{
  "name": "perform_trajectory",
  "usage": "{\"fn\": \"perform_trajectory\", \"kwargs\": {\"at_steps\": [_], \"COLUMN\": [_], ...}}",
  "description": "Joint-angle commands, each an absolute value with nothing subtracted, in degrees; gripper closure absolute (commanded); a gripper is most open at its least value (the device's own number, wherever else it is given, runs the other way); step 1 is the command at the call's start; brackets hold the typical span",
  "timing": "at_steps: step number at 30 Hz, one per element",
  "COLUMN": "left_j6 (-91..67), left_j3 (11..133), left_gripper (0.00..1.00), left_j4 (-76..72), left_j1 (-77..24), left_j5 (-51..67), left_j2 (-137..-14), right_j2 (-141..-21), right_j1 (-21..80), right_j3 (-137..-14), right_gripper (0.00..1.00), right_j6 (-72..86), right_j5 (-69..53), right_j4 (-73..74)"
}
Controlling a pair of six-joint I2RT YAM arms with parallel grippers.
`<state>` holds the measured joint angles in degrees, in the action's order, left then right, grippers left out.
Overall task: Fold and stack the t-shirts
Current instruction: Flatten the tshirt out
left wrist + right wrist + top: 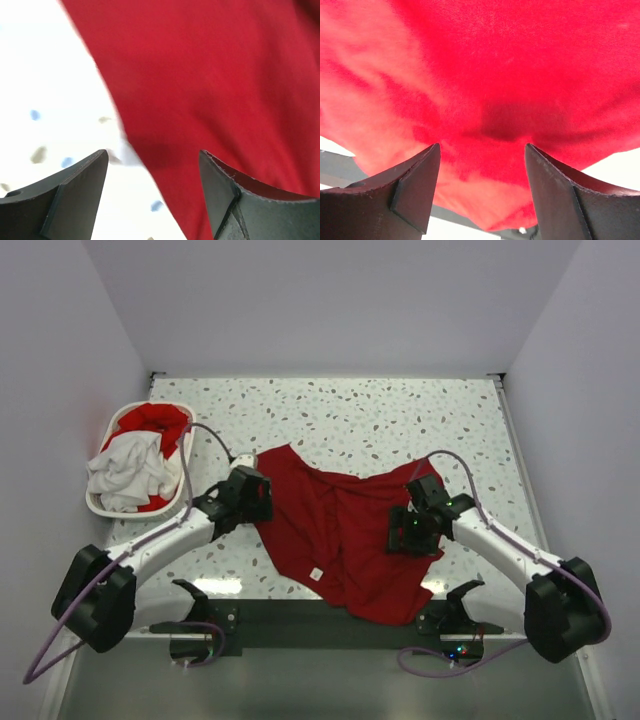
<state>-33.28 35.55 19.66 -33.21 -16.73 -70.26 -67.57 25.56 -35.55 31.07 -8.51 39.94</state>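
Probable flattening step: left pincer (152, 160) and right pincer (482, 150), both spread, hover at opposite sides of the rumpled red t-shirt (340, 530); next, each likely must pinch cloth.

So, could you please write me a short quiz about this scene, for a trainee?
1. True or false: the white shirt lies outside the basket.
2. The left pincer hangs over: A) the edge of the spread red shirt; B) the basket; C) the white shirt.
3. Fill in: the right pincer is ___ (open or shut).
Key: 1 false; 2 A; 3 open.
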Motion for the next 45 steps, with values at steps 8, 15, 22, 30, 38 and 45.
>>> {"fn": "perform_trajectory", "kwargs": {"at_steps": [8, 15, 22, 30, 38, 45], "left_j6": [-26.5, -23.9, -22.1, -20.6, -20.1, -20.1], "left_j3": [46.6, 52.8, 57.7, 61.0, 60.8, 60.6], "left_gripper": [0.25, 0.39, 0.40, 0.40, 0.40, 0.43], "left_j4": [16.6, 14.3, 11.9, 10.1, 8.7, 8.9], "left_j1": [-19.9, -15.6, -12.4, -10.5, -8.7, -8.5], "left_j5": [-17.8, -18.9, -17.1, -12.8, -10.7, -9.4], "left_j2": [-79.0, -88.0, -94.9, -101.2, -103.4, -105.6], "right_j2": [-72.1, -74.4, -74.4, -75.3, -76.1, -77.0], "right_j1": [25.6, 25.5, 25.5, 25.4, 25.5, 25.5], "right_j3": [-53.4, -55.4, -54.7, -54.8, -55.4, -56.2], "right_gripper": [0.30, 0.30, 0.30, 0.30, 0.30, 0.30], "right_j6": [25.6, 23.3, 21.0, 19.6, 18.5, 18.5], "right_j5": [-2.7, -4.1, -4.7, -5.4, -5.4, -5.7], "right_j4": [42.1, 39.9, 39.7, 39.3, 39.2, 39.0]}}
